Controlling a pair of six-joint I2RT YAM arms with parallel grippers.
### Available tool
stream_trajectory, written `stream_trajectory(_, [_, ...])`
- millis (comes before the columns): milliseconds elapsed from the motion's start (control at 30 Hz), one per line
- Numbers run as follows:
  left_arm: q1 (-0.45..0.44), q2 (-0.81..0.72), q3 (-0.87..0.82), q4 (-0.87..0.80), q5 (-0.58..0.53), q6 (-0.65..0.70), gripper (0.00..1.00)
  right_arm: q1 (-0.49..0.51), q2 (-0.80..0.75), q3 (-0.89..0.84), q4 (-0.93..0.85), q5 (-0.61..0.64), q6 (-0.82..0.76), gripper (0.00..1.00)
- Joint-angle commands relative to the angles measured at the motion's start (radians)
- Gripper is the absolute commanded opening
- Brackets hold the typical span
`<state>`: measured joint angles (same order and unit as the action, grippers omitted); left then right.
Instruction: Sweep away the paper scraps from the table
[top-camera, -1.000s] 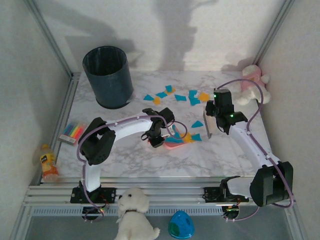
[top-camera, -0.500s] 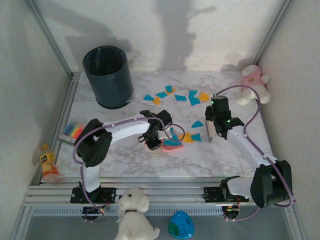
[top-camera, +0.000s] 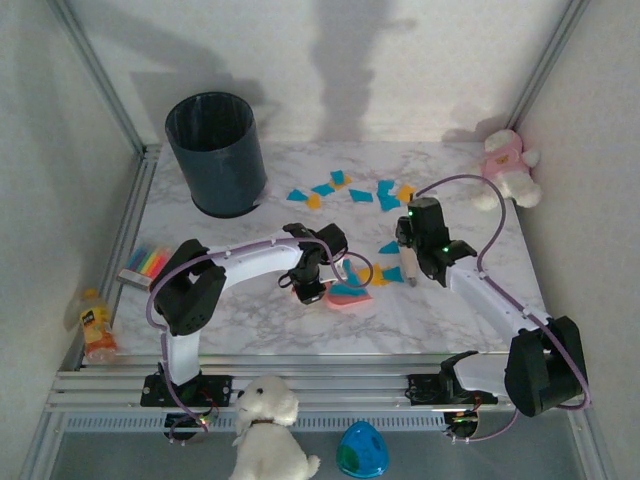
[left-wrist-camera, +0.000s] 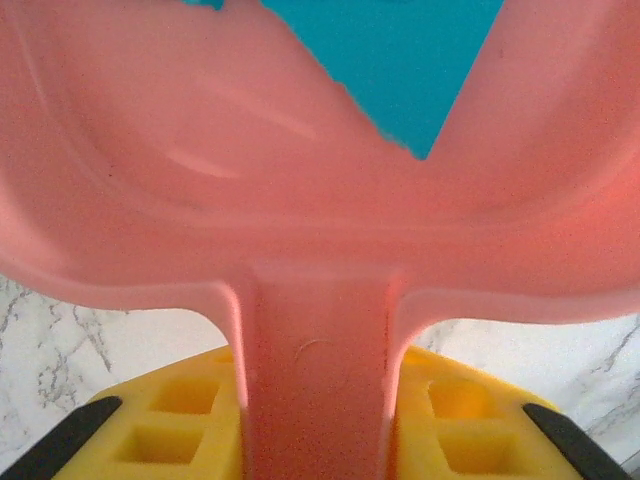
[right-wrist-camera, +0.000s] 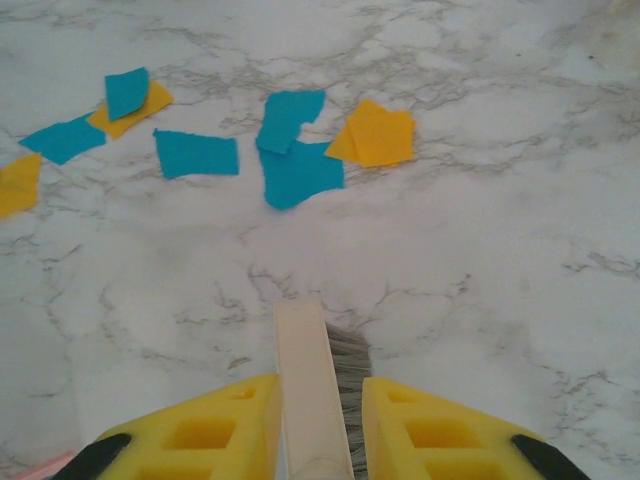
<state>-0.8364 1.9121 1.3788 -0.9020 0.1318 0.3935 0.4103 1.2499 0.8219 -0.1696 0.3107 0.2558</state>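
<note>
Left gripper (left-wrist-camera: 320, 430) pinches dustpan (top-camera: 347, 296) by its handle, mouth facing right. Right gripper (right-wrist-camera: 315, 435) pinches brush (right-wrist-camera: 310, 360), just right of dustpan. A few paper scraps (top-camera: 378, 272) lie on table (top-camera: 250, 322) between brush and dustpan mouth. Bigger cluster sits beyond dustpan, well apart. Right arm nearer; likely a leftward sweep.

The counter (top-camera: 260, 325) has a smooth, marble-look finish with a faint sheen. The paper scraps (right-wrist-camera: 196, 154) are thin matt paper. The dustpan (left-wrist-camera: 300, 200) is smooth pink plastic (softly glossy along its curves). The brush (right-wrist-camera: 305, 370) has a pale matt wooden handle and coarse grey bristles. The bin (top-camera: 215, 155) looks dark, matt and finely ribbed. The rails (top-camera: 300, 378) are brushed metal.
</note>
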Motion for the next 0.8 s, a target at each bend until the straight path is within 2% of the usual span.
stream_trajectory(0, [-0.012, 0.031, 0.024, -0.057, 0.024, 0.014, 0.0, 0.032, 0.023, -0.021, 0.002, -0.035, 0.04, 0.0])
stream_trajectory(767, [-0.008, 0.077, 0.087, -0.049, -0.033, -0.052, 0.0, 0.196, 0.042, 0.04, -0.005, -0.074, 0.101, 0.0])
